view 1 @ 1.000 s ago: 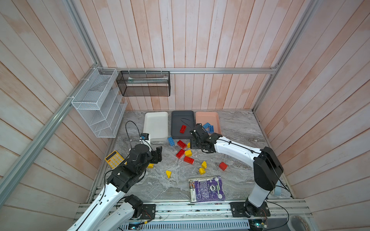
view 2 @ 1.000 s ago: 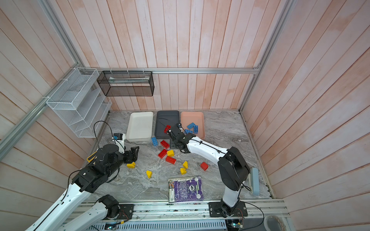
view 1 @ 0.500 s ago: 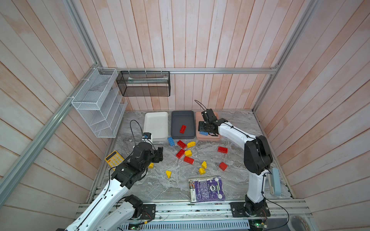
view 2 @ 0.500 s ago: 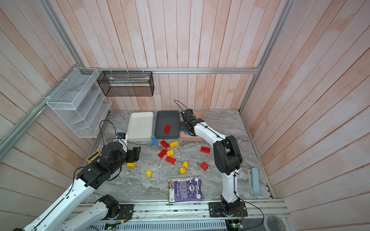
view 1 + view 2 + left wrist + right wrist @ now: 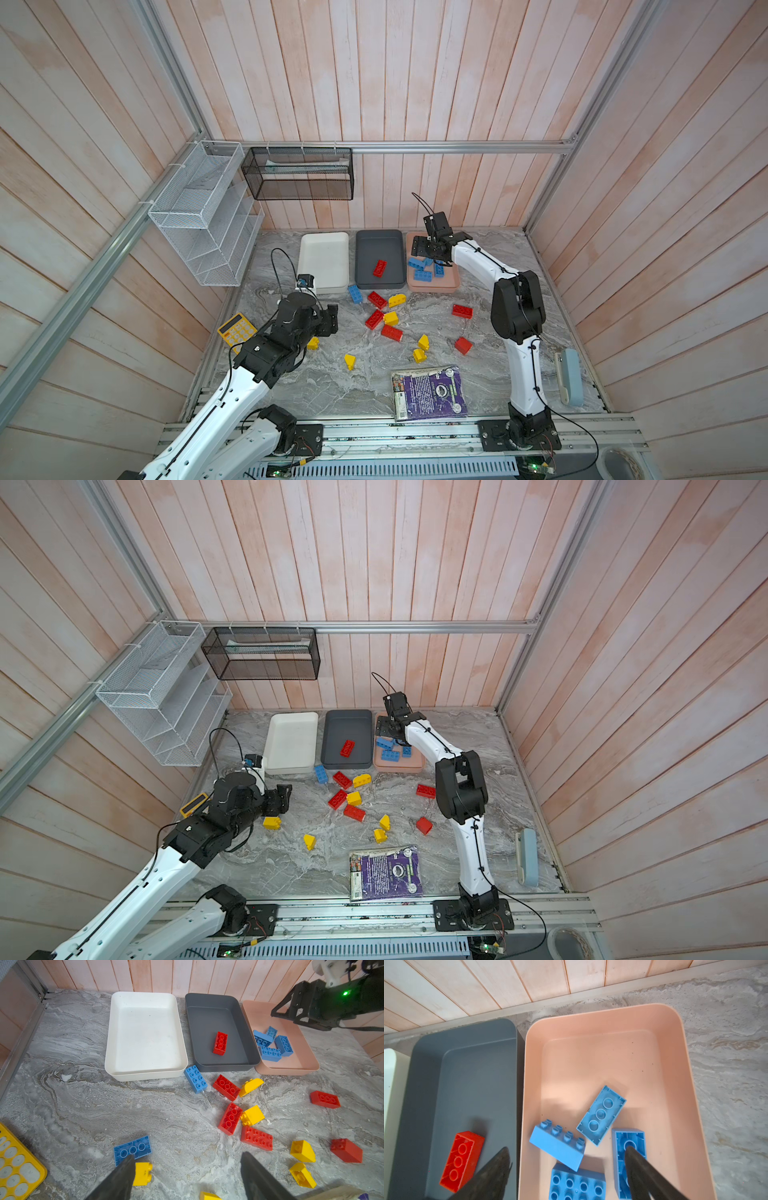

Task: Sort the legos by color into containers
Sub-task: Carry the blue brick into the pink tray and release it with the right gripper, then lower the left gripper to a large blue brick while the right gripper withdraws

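Observation:
White point(image 5: 324, 249), dark grey point(image 5: 380, 245) and pink point(image 5: 451, 282) containers stand in a row at the back. My right gripper point(image 5: 430, 259) hangs open and empty over the pink one, above several blue legos point(image 5: 558, 1145). One red lego point(image 5: 379, 268) lies in the grey container; the white one is empty. Red point(image 5: 391, 333), yellow point(image 5: 390, 318) and two blue point(image 5: 354, 293) legos lie scattered on the table. My left gripper point(image 5: 188, 1157) is open high over the table, holding nothing, with a yellow lego point(image 5: 143, 1174) and an upturned blue one point(image 5: 133, 1149) beside one finger.
A yellow calculator point(image 5: 237, 330) lies left of my left arm. A purple booklet point(image 5: 430, 392) sits near the front edge and a pale blue object point(image 5: 570, 376) at the right edge. A white wire rack point(image 5: 208, 216) and black mesh basket point(image 5: 299, 174) hang on the walls.
My right gripper swung from the middle of the table back to the pink container and opened; a blue lego it carried now lies there. The left arm barely shifted.

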Robot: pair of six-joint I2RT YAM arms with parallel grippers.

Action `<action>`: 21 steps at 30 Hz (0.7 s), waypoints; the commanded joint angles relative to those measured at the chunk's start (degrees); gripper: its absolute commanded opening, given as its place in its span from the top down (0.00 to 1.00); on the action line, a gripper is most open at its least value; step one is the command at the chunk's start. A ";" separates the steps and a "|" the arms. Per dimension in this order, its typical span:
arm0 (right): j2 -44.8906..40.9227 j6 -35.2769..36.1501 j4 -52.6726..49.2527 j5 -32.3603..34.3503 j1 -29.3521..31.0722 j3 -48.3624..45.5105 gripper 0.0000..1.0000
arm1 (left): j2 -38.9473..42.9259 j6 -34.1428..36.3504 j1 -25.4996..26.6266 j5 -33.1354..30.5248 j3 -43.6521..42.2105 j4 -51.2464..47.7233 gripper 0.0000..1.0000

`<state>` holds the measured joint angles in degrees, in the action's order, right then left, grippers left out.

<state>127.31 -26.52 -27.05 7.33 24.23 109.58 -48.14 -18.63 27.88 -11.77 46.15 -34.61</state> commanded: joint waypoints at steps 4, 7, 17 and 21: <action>-7.28 0.12 2.02 -0.73 0.04 -6.81 0.14 | -1.25 -0.19 -0.68 -1.57 -0.62 0.54 0.19; -14.82 -0.26 7.43 -1.14 0.07 -15.39 0.14 | -2.83 -1.41 -0.63 -4.84 -0.26 -0.89 0.19; -41.91 -2.43 27.31 -4.21 4.75 -50.11 0.15 | -11.26 -6.95 -0.93 -11.04 2.01 -5.35 0.19; -48.29 -2.92 31.61 -4.53 9.51 -59.82 0.11 | -15.02 -6.88 -4.97 -6.58 1.95 -5.25 0.17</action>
<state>81.34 -28.56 -0.97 4.14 30.98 55.00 -61.36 -24.29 25.54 -19.77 46.57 -38.61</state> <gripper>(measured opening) 0.874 0.826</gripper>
